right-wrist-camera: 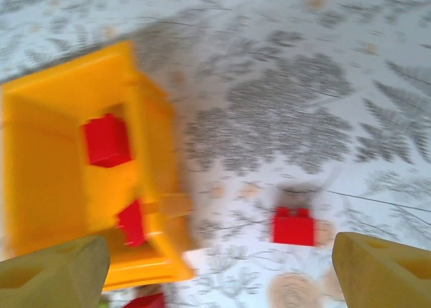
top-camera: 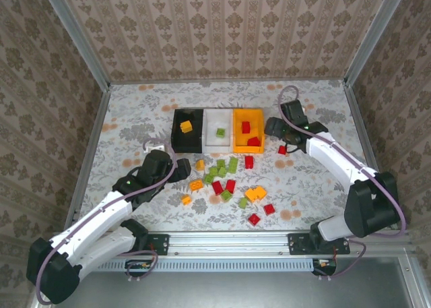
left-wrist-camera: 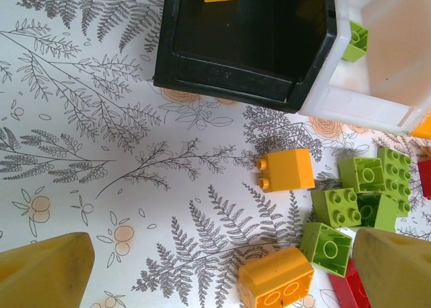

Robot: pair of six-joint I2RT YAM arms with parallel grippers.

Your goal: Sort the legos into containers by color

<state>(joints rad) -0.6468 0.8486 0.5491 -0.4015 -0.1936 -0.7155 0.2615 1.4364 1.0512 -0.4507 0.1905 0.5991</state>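
Your right fingers (right-wrist-camera: pixel 377 267) and left fingers (left-wrist-camera: pixel 44 271) stood spread and empty; a red lego (right-wrist-camera: pixel 293 227) lay on the desk (right-wrist-camera: pixel 269 85) just beside the orange bin (right-wrist-camera: pixel 47 160). Closing off-centre could flick it away.

Damask-papered walls (top-camera: pixel 222 32), fern-print tabletop (top-camera: pixel 135 119), aluminium frame (top-camera: pixel 229 239)

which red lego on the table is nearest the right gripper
The lone red brick just right of the orange bin, beside the right gripper. The other loose reds lie farther from it, in the mixed pile.
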